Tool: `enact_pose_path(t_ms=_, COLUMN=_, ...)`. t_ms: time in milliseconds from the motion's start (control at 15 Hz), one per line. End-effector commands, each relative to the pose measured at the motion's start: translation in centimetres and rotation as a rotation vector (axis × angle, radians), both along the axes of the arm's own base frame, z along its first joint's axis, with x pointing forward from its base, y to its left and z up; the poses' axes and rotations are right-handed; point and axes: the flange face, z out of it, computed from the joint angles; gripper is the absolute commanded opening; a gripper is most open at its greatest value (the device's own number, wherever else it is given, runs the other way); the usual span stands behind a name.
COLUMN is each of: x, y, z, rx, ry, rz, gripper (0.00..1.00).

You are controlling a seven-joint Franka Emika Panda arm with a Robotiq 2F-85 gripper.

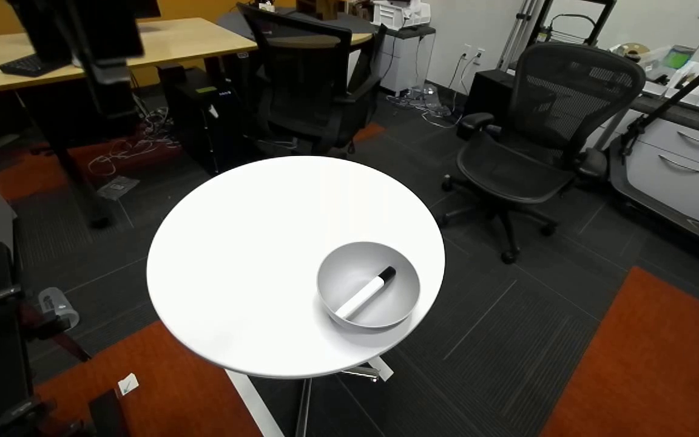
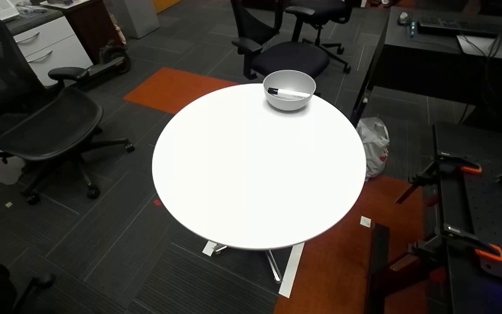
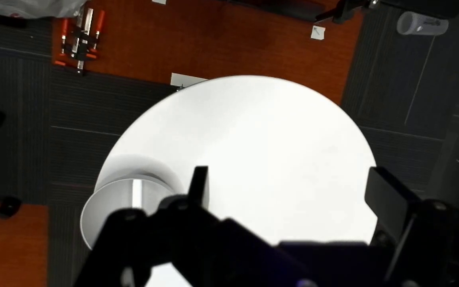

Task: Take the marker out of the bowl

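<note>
the fingers point(image 3: 387, 197) stand wide apart in the wrist view, seen against the tabletop point(image 3: 277, 139). the marker point(image 1: 366, 294) lies inside the bowl point(image 1: 338, 273), near the tabletop's edge. in an exterior view its long axis slants, black cap point(image 1: 388, 274) to the upper right; in an exterior view the cap point(image 2: 273, 91) points left, the axis almost level. in the wrist view the white barrel point(image 3: 137, 193) runs up and down, partly hidden.

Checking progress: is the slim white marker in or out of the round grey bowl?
In: both exterior views show the marker inside the bowl.
</note>
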Motion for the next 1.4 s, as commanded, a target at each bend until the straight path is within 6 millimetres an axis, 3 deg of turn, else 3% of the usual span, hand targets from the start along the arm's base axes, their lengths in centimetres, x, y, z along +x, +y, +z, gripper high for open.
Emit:
enact_pose_path(t_ms=0, x=3.6, y=-2.1, z=-2.8, rx=-0.060, ry=-0.019, rz=0.008, gripper=1.00)
enact_pose_path(t_ms=467, x=8.4, y=-5.0, z=-11.0, rx=-0.103, ry=-0.126, rz=0.022, gripper=1.00)
enact_pose_path(t_ms=867, x=12.0, y=-5.7, z=-17.8, rx=-0.105, ry=-0.190, rz=0.010, gripper=1.00)
enact_pose_path(t_ms=1133, x=15.0, y=-6.2, z=-21.3, rx=-0.066, ry=-0.194, rz=0.014, gripper=1.00)
enact_pose_path(t_ms=1333, x=17.0, y=-7.7, z=-23.1, rx=-0.056, ry=-0.175, rz=0.003, gripper=1.00)
